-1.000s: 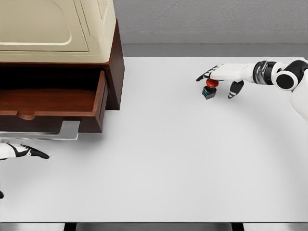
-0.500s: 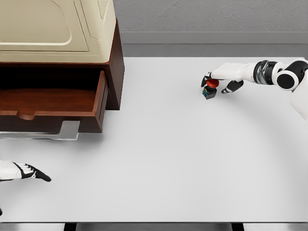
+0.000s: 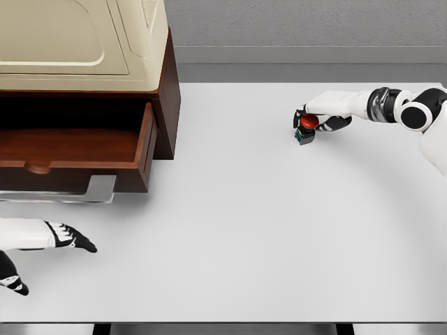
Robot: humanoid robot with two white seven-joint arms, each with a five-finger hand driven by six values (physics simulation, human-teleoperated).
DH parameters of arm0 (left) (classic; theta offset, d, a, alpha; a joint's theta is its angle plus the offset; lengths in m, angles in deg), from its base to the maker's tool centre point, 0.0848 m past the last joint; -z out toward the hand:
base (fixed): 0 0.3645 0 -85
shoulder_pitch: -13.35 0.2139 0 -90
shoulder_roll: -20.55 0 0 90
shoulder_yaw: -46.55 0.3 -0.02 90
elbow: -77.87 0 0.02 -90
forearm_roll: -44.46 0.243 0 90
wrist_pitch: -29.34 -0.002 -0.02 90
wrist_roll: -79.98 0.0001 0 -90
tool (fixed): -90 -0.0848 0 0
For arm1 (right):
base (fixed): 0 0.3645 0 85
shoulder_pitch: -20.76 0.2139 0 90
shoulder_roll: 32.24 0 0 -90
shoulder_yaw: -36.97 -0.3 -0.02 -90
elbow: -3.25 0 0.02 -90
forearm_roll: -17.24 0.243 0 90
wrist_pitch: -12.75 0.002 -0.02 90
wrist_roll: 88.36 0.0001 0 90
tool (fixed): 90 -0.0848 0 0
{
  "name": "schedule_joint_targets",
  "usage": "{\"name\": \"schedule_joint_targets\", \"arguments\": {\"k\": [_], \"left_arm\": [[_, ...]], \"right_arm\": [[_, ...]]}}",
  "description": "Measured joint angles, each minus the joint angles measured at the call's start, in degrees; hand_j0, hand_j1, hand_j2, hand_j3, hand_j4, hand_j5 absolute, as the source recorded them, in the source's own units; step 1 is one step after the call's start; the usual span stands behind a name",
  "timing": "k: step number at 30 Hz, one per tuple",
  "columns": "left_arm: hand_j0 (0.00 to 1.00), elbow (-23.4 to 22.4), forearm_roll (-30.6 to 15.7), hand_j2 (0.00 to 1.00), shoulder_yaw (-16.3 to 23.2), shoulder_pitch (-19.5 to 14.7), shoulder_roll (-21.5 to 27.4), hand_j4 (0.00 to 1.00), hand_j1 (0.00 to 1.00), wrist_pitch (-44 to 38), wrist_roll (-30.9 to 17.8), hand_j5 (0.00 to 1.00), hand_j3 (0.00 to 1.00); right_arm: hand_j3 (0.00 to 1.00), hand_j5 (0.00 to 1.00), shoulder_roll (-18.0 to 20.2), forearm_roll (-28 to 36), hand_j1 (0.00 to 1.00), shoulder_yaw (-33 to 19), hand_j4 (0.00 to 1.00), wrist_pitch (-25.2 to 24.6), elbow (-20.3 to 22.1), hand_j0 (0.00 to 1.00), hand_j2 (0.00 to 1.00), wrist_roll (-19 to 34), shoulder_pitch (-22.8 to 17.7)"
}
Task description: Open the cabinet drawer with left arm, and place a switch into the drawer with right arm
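Note:
The switch (image 3: 306, 128), a small dark block with a red button on top, stands on the white table at the right. My right hand (image 3: 316, 120) reaches in from the right, its fingers curled around the switch and touching it. The brown cabinet drawer (image 3: 77, 146) at the left is pulled out, its inside bare, a grey handle (image 3: 77, 192) hanging under its front. My left hand (image 3: 49, 241) hovers low at the left edge, below the drawer, fingers spread and holding nothing.
A cream-coloured appliance (image 3: 84, 38) sits on top of the brown cabinet (image 3: 170, 98). The white table (image 3: 244, 230) stretches between the drawer and the switch; its front edge runs along the bottom of the view.
My right hand's fingers closed in from spread above the switch to wrapped around it. My left hand dropped below the drawer, then shifted right into view.

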Motion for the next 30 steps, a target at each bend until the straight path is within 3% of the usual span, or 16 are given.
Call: {"name": "schedule_joint_targets", "arguments": {"k": [2, 5, 10, 16, 23, 30], "left_arm": [[1.0, 0.0, 0.4, 1.0, -0.1, 0.1, -0.2, 1.0, 1.0, 0.0, 0.0, 1.0, 1.0], [1.0, 0.0, 0.6, 1.0, -0.2, 0.1, -0.3, 1.0, 1.0, 0.0, 0.0, 1.0, 1.0], [1.0, 0.0, 0.8, 1.0, -0.2, 0.1, -0.5, 1.0, 1.0, 0.0, 0.0, 1.0, 1.0], [1.0, -0.1, 0.8, 1.0, -0.3, 0.1, -0.6, 1.0, 1.0, 0.0, 0.0, 1.0, 1.0], [1.0, -0.1, 0.8, 1.0, -0.3, 0.1, -0.5, 1.0, 1.0, 0.0, 0.0, 1.0, 1.0], [1.0, 0.0, 0.7, 1.0, -0.3, 0.1, -0.3, 1.0, 1.0, 0.0, 0.0, 1.0, 1.0]], "right_arm": [[0.5, 0.5, 0.0, -0.1, 0.5, 0.0, 0.5, 0.0, -0.1, 0.5, 0.5, 0.0, 0.0], [0.33, 0.33, 0.0, 0.2, 0.33, 0.1, 0.33, 0.3, -0.1, 0.33, 0.33, 0.1, 0.0], [0.22, 0.22, 0.1, 1.9, 0.22, 0.0, 0.22, 0.4, 0.0, 0.22, 0.22, 0.2, 0.0], [0.21, 0.21, 0.3, 6.0, 0.21, -0.6, 0.21, 0.5, 1.7, 0.21, 0.21, 0.2, -0.4], [0.2, 0.2, 1.3, 12.0, 0.2, -1.1, 0.2, 0.5, 11.4, 0.2, 0.2, 0.3, -3.7], [0.21, 0.21, 0.4, 17.1, 0.21, -2.1, 0.21, 0.5, 20.3, 0.21, 0.21, 0.3, -2.7]]}}
